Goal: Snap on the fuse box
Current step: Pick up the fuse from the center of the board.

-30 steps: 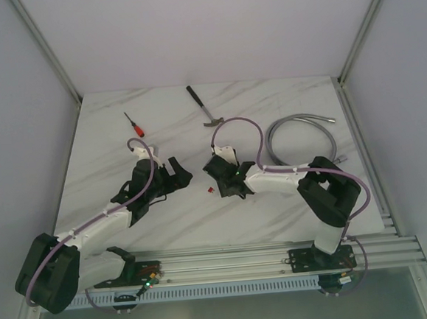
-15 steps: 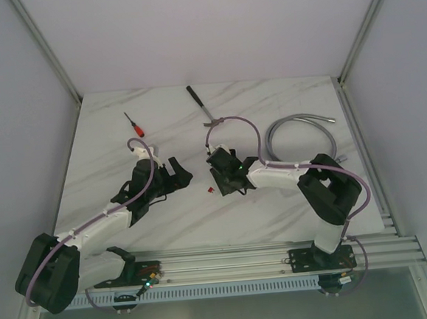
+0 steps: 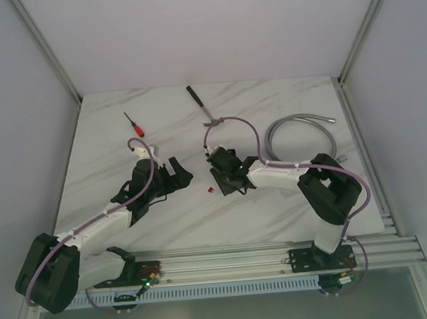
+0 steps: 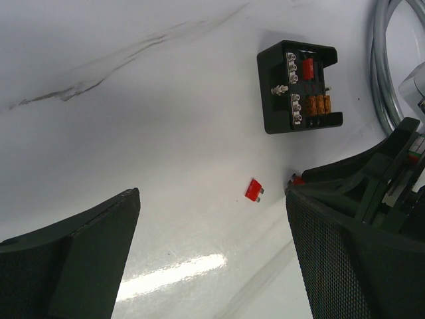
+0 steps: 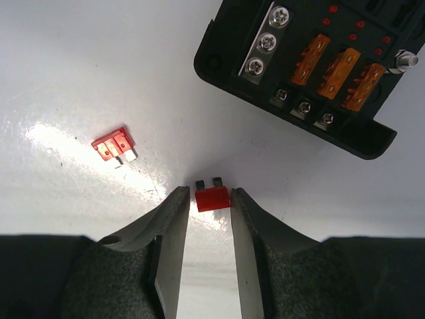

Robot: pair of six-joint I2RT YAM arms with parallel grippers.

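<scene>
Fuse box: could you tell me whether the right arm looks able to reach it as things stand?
Probably yes. The fuse box lies just ahead of the right tool, open side up, with only bare table between them; the tool's open fingers are around a red fuse, though.

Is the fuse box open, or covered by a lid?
Open: the fuse box has no lid on; orange fuses and screws are exposed.

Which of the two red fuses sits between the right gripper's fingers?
The fuse with prongs pointing at the fuse box; the other fuse lies apart, untouched.
</scene>
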